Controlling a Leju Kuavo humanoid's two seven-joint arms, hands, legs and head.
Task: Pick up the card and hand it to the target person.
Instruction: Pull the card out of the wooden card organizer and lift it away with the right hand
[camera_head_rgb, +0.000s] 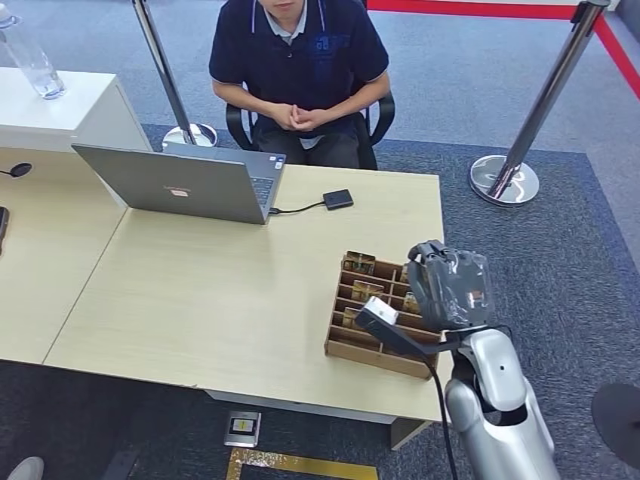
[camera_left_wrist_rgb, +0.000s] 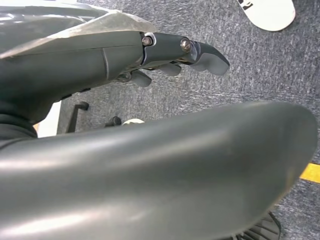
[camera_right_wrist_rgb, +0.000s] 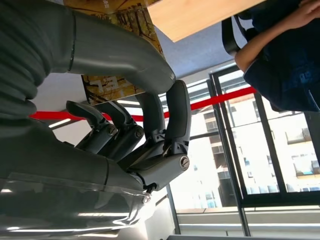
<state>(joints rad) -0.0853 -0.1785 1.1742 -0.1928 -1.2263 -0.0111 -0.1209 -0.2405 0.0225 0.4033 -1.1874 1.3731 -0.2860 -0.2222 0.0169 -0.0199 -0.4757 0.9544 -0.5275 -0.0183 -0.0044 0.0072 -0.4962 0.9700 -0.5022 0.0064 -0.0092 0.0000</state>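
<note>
A wooden slotted box (camera_head_rgb: 361, 349) with several cards (camera_head_rgb: 360, 264) standing in it sits at the table's right end. My right hand (camera_head_rgb: 450, 286) hovers over the box's far right side. In the right wrist view a gold-patterned card (camera_right_wrist_rgb: 106, 88) stands beyond the thick thumb (camera_right_wrist_rgb: 124, 52) and the darker fingers (camera_right_wrist_rgb: 113, 127). The person (camera_head_rgb: 302, 50) sits across the table with hands clasped (camera_head_rgb: 298, 118). My left hand (camera_left_wrist_rgb: 173, 52) hangs over the carpet with its fingers stretched out and holds nothing.
An open laptop (camera_head_rgb: 181, 185) stands at the table's far left, cabled to a small black drive (camera_head_rgb: 337, 199). Two stanchion posts (camera_head_rgb: 504, 178) (camera_head_rgb: 189, 133) flank the person's chair. A clear bottle (camera_head_rgb: 34, 62) stands on the white cabinet at the left.
</note>
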